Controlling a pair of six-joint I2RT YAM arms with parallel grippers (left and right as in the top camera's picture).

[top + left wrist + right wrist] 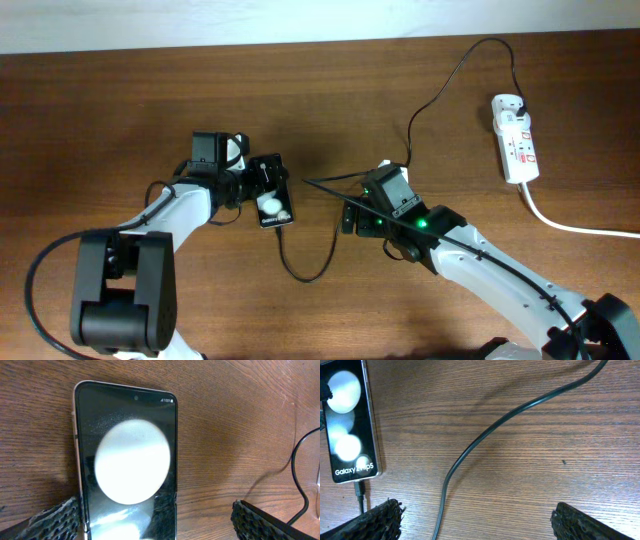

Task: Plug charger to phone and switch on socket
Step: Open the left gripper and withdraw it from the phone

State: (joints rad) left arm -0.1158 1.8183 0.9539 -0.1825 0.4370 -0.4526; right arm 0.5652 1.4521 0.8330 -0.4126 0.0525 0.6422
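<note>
- Fingers (55,520) of the left gripper (155,527) stand spread wide at the bottom of its wrist view and clamp nothing. The phone (127,460) lies flat between them, its left edge just beside the left-hand pad and the other pad well apart.
- Fingers (375,520) of the right gripper (480,525) also gape wide and empty. The black cable (485,435) curves across the table (545,460) between them.
- The right wrist view shows the phone's lower end, in the upper left of the frame. It has white lettering, and the cable's plug (360,489) sits at its edge, seemingly seated.
- Only the left wrist view shows the phone's top end, with a camera dot and small status icons.
- Only the overhead view shows the power strip (515,140), at the upper right and well apart from both grippers. The cable loops away from its top end.
- Count: one phone, one cable, one power strip, two arms.
- Overhead, both arms reach in from the lower corners. The left gripper is over the phone left of centre, and the right gripper sits just right of centre, pointing towards the phone.
</note>
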